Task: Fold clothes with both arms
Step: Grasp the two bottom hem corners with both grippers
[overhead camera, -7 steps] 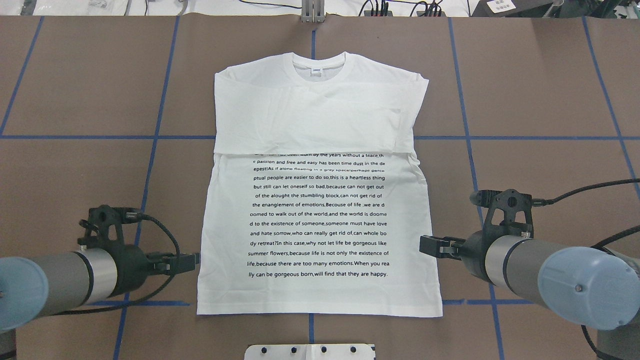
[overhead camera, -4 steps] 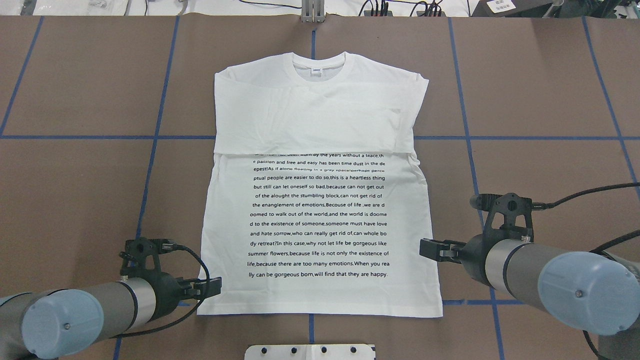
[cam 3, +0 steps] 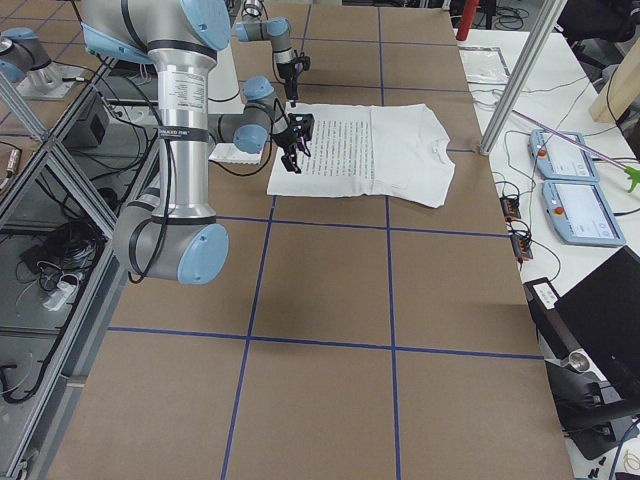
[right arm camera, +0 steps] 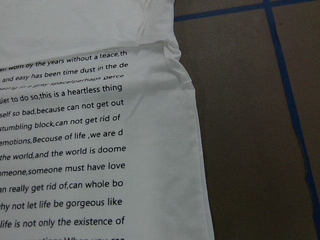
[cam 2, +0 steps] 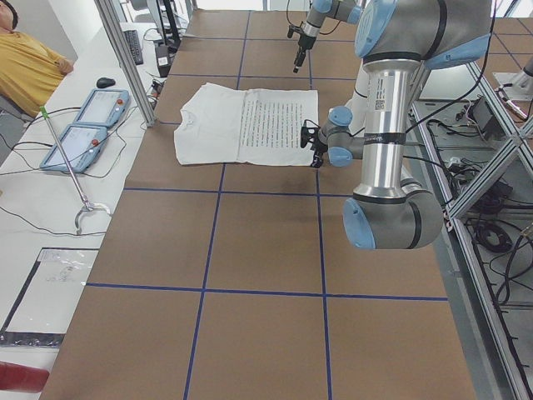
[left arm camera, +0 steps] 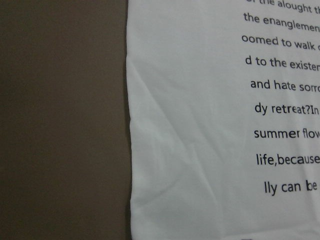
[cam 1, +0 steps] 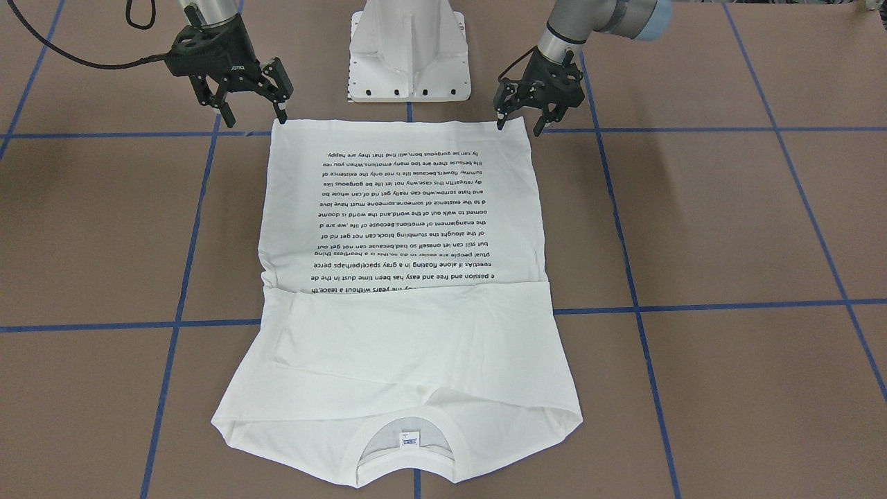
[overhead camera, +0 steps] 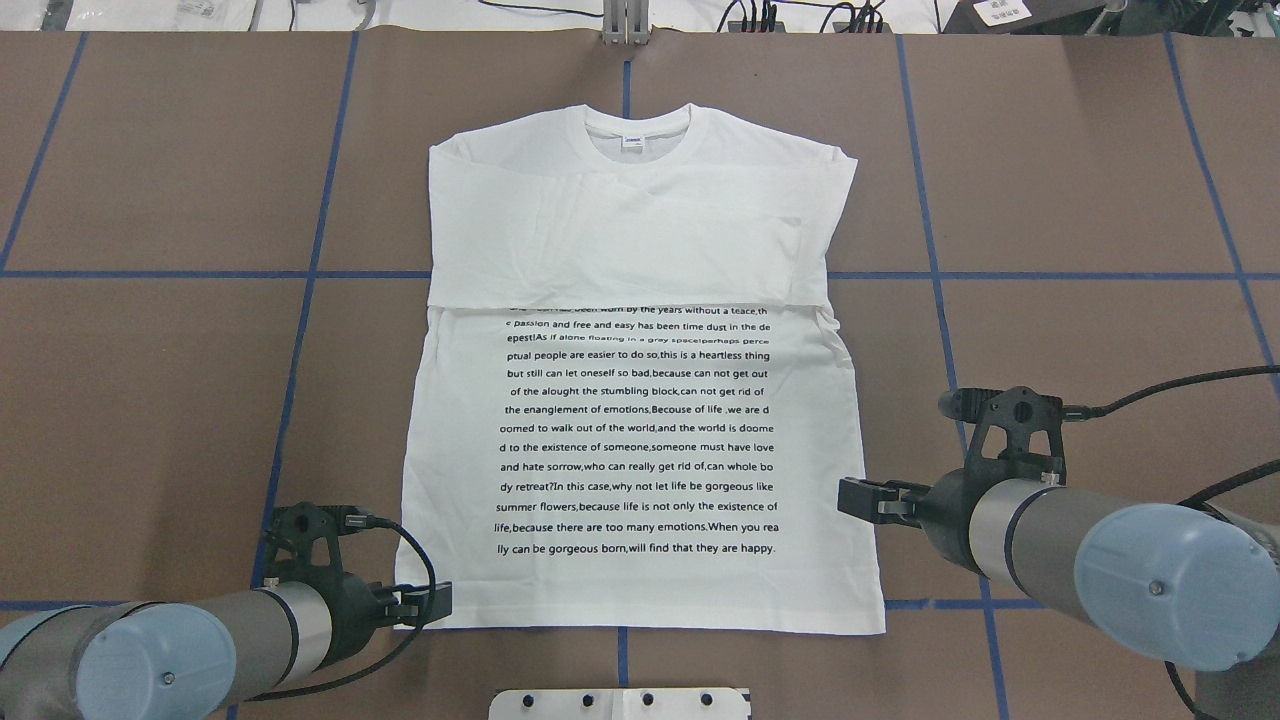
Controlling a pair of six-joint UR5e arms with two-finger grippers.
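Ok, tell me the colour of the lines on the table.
The lines are blue, on a brown table; clearest in the overhead view.

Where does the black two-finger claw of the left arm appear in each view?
Front-facing: black two-finger claw upper right, over a hem corner of the white long-sleeved T-shirt.
Overhead: claw lower left, at that corner.
Exterior left: claw near centre, by that corner.
Exterior right: claw near top, left of centre, by that corner.
Left wrist: not in it.
Right wrist: not in it.
Shared landmark: that hem corner.
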